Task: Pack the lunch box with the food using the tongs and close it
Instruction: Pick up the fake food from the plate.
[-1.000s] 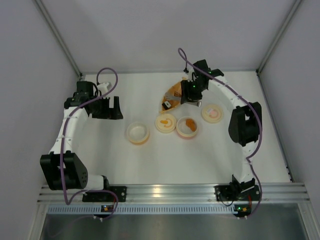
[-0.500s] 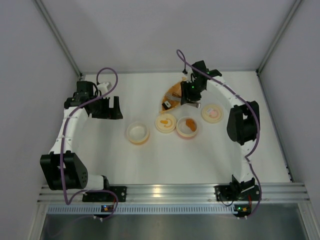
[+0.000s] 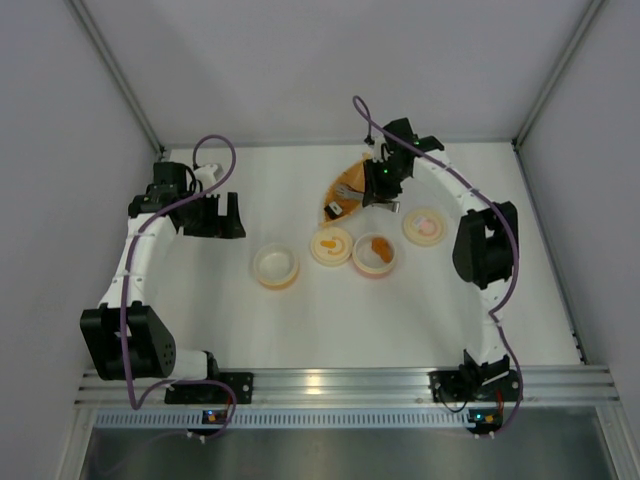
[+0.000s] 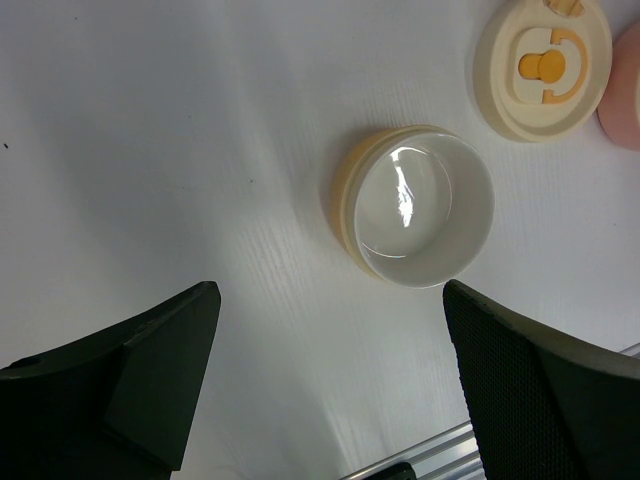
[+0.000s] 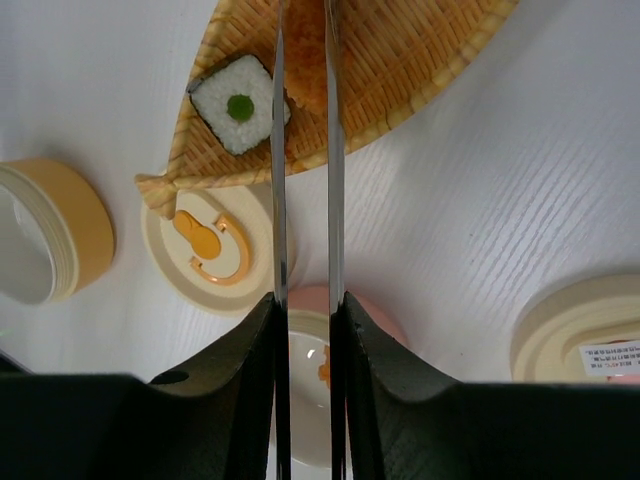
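The right fingers [image 5: 245, 360] are pinched on the tongs [image 5: 279, 200], one finger on each thin arm. That pushes the two arms close together, and they stick straight out ahead of the fingers. I think they are held like this so the tips can nip one bit of food.

The tong arms reach over the leaf-shaped tray [image 5: 420, 50], far ahead of the fingers. An orange-brown lump [image 5: 305, 70] sits in the gap between the arms. I cannot tell if the tips hold it, because they run out of the picture. A small rice roll [image 5: 238, 103] with a black wrap lies just left of the left arm and could get bumped.

Right under the fingers is the pink bowl [image 3: 362, 263], with an orange bit already inside. A cream lid [image 5: 210, 250] lies ahead and to the left, at the tray's pointed end. A low trip back to the bowl could knock it.

The left fingers [image 4: 150, 370] are spread wide and hold nothing. The orange bowl [image 4: 345, 190] sits on the table [image 4: 150, 120] just ahead of them.
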